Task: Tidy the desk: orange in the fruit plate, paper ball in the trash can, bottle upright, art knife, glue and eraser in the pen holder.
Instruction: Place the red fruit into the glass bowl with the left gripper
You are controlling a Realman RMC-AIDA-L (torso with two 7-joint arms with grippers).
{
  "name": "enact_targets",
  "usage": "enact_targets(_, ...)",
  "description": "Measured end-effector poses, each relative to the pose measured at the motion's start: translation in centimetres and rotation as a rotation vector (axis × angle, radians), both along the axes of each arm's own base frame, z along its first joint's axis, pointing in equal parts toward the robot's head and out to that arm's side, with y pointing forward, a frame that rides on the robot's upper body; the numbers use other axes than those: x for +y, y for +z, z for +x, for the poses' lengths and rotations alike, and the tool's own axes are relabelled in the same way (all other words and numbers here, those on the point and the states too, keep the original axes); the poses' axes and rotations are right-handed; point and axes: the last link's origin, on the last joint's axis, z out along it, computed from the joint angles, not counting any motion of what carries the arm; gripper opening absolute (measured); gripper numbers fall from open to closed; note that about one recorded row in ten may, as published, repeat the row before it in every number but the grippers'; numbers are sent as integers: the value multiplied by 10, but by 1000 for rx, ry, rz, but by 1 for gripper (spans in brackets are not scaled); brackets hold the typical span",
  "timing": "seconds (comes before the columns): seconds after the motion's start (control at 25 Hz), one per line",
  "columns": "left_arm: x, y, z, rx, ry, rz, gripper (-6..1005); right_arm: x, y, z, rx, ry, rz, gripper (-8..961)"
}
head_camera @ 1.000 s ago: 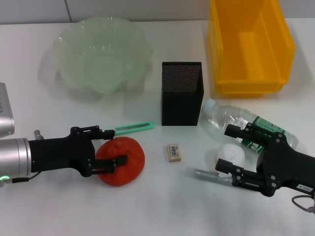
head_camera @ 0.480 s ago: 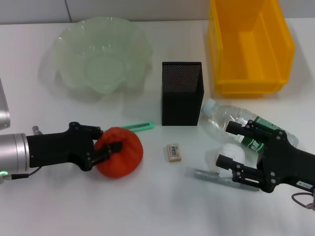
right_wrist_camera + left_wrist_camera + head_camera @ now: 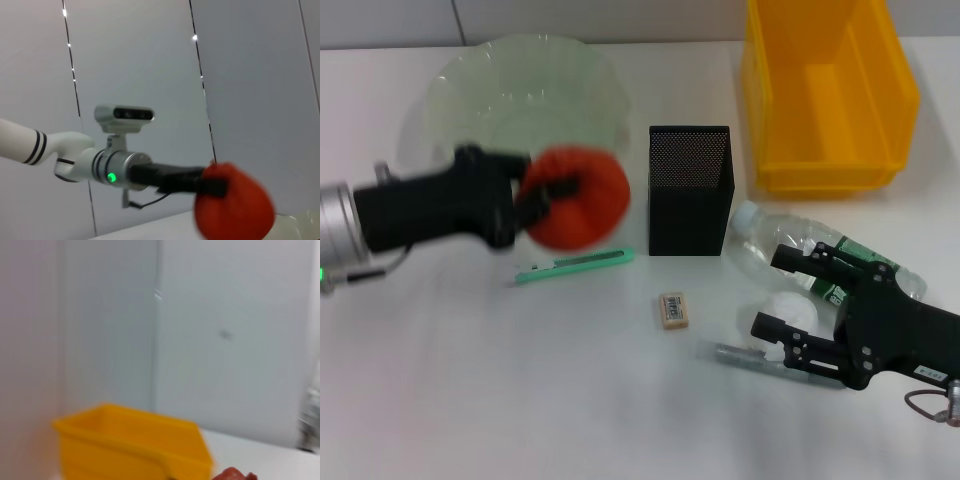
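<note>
My left gripper (image 3: 552, 196) is shut on the orange (image 3: 582, 198) and holds it in the air, in front of the near right rim of the pale green fruit plate (image 3: 510, 75). The right wrist view shows the orange (image 3: 234, 207) held up too. The green art knife (image 3: 575, 265) lies on the table below it. An eraser (image 3: 673, 309) lies in front of the black mesh pen holder (image 3: 690, 190). My right gripper (image 3: 778, 296) stands open above the white paper ball (image 3: 790, 308). Beside it lie the grey glue (image 3: 740, 355) and the clear bottle (image 3: 790, 245), which is on its side.
The yellow trash can (image 3: 825, 90) stands at the back right, behind the bottle; it also shows in the left wrist view (image 3: 135, 440). The pen holder stands between the plate and the trash can.
My left gripper has lifted the orange off the table and carried it back toward the fruit plate, uncovering the art knife. The right gripper has barely shifted.
</note>
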Motion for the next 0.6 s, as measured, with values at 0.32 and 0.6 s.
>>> enact_targets(0.32,64,10,-3,15,208,308,106,0,-3,-2,11,-2,-10,759)
enact_targets(0.6,87,-15,-8,152,264,360,64,-1,-4,-2,26,-13,-12,760)
